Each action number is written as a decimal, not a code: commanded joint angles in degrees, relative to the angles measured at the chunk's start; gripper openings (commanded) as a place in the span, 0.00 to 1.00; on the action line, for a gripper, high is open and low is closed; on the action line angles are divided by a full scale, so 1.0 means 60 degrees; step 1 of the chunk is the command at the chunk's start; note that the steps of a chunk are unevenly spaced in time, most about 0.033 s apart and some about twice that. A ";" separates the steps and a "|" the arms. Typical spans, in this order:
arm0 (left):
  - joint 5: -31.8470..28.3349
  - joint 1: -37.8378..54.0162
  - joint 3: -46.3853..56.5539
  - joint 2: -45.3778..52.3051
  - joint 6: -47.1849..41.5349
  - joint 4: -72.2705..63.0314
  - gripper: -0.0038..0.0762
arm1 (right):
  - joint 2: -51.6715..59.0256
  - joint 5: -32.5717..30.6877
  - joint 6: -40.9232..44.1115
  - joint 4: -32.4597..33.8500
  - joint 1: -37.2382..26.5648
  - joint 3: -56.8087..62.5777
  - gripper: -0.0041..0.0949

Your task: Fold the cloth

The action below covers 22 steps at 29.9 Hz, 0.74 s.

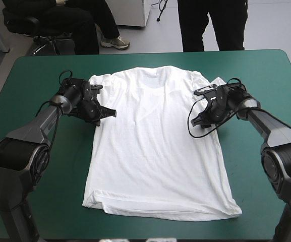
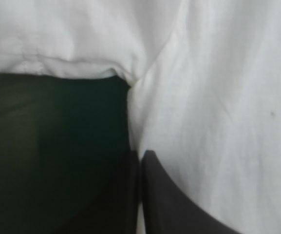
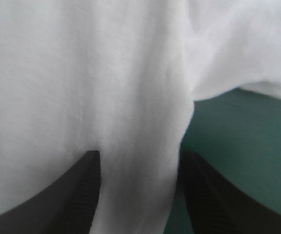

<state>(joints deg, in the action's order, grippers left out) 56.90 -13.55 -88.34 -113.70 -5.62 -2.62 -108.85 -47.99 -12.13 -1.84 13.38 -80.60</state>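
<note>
The white T-shirt [image 1: 155, 141] lies spread flat in the middle of the table, collar toward the far edge and hem toward the near edge. My left gripper [image 1: 107, 115] is low at the shirt's left side seam, just under the left sleeve. In the left wrist view this gripper [image 2: 139, 158] is all but shut, with the T-shirt [image 2: 218, 97] edge pinched between the fingers. My right gripper [image 1: 198, 120] is at the right side seam under the right sleeve. In its wrist view the right gripper [image 3: 140, 156] stands open, and the edge of the T-shirt [image 3: 82, 73] lies between its fingers.
The teal-green cover [image 1: 34, 75] shows as broad strips to the left and right of the shirt. The hem's lower left corner [image 1: 97, 201] is slightly doubled over near the front edge. Teal-green cover [image 3: 247, 146] shows beside the right finger.
</note>
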 commanded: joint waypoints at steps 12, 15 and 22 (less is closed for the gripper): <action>0.0357 -0.0036 -0.1006 0.0428 -0.0022 0.0253 0.03 | 0.0344 -0.0362 0.0072 -0.0215 -0.0006 -0.0470 0.02; 0.0439 -0.0036 -0.1006 0.0784 0.0116 0.0253 0.03 | 0.0612 -0.0626 0.0072 -0.0215 -0.0024 -0.0977 0.02; 0.0570 -0.0036 -0.1157 0.2005 0.0210 0.0253 0.03 | 0.1330 -0.1733 0.0154 -0.0215 -0.0024 -0.2854 0.02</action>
<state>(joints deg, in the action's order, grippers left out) 60.54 -13.60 -92.62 -108.08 -4.39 -1.29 -105.93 -56.58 -11.39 -3.19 13.38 -91.97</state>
